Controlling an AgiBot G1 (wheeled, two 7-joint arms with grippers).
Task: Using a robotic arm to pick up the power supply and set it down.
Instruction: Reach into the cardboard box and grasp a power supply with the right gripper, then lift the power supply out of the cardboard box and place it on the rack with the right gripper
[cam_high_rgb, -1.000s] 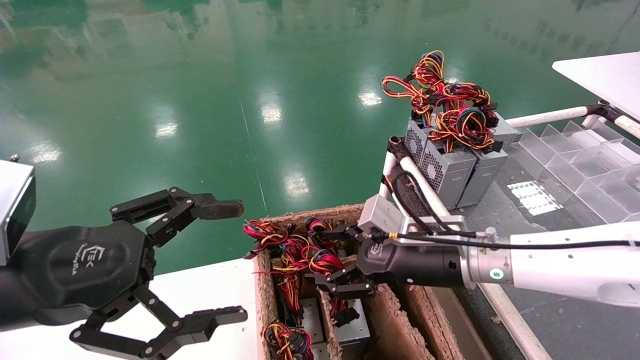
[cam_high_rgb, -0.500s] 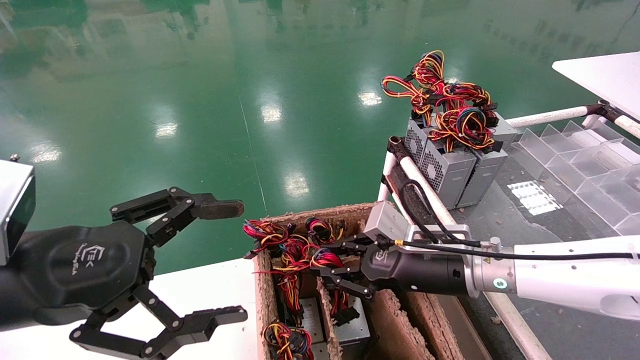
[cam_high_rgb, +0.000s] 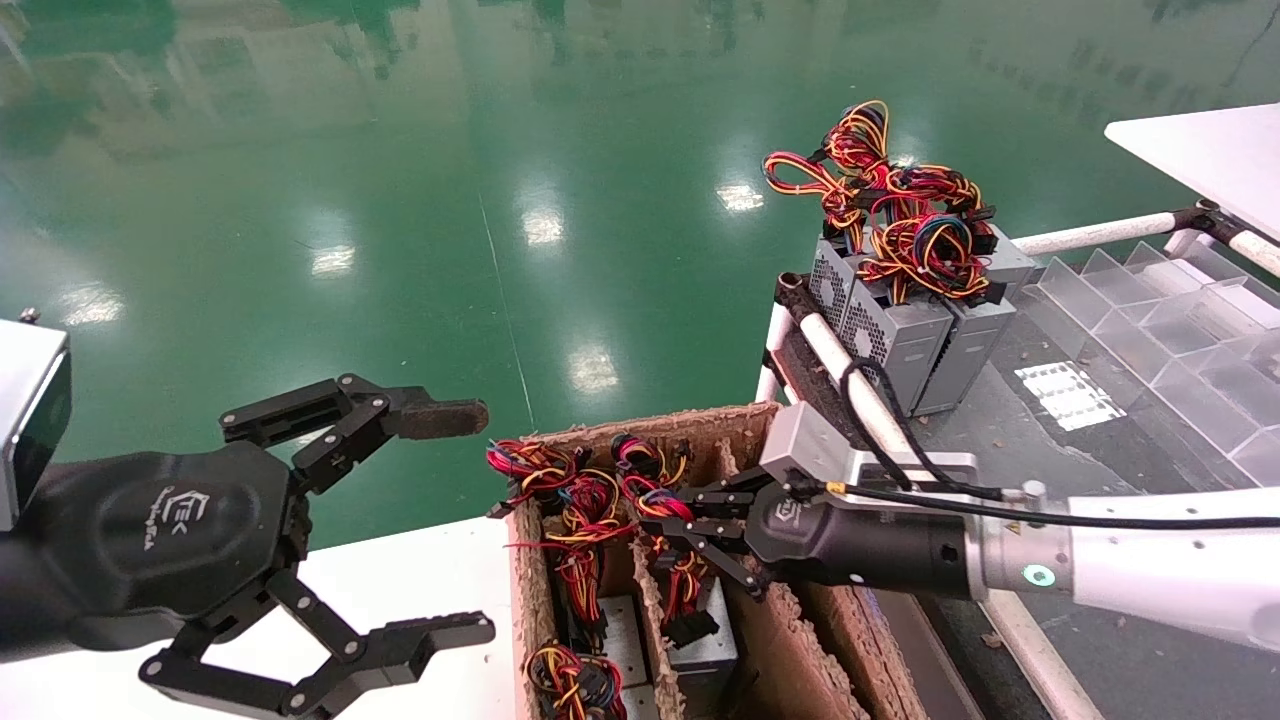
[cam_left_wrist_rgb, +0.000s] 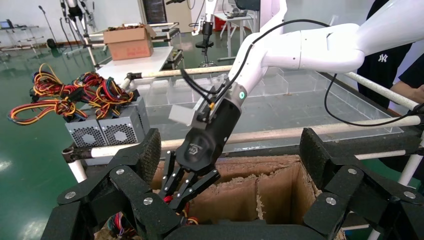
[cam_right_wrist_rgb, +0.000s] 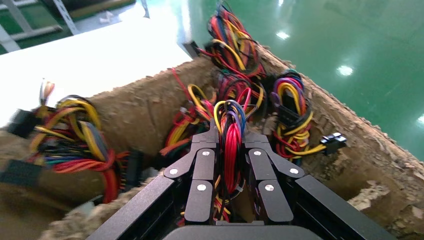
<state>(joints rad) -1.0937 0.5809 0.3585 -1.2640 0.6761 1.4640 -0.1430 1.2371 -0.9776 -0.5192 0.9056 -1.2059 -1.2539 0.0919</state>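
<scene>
My right gripper (cam_high_rgb: 662, 518), on the white robotic arm (cam_high_rgb: 1150, 580), reaches into the cardboard box (cam_high_rgb: 640, 425). It is shut on the red, yellow and black wire bundle (cam_right_wrist_rgb: 230, 142) of a power supply, and the wires run up between its fingers (cam_right_wrist_rgb: 200, 170). That power supply's grey body (cam_high_rgb: 705, 648) stands in a box slot below the gripper. The left gripper (cam_high_rgb: 475, 520) hangs open at the left, apart from the box, with nothing in it. In the left wrist view the right gripper (cam_left_wrist_rgb: 175, 192) dips in front of the box wall (cam_left_wrist_rgb: 260, 190).
Three grey power supplies (cam_high_rgb: 900, 340) with tangled wires stand on the dark table to the right, also seen as grey boxes (cam_left_wrist_rgb: 107, 132). A clear divided tray (cam_high_rgb: 1170, 330) lies beyond them. More wire bundles (cam_high_rgb: 570, 680) fill neighbouring box slots. A white surface (cam_high_rgb: 420, 580) lies left of the box.
The right gripper went from open to shut around the wire bundle, and its wrist shifted slightly right. The left arm has not moved.
</scene>
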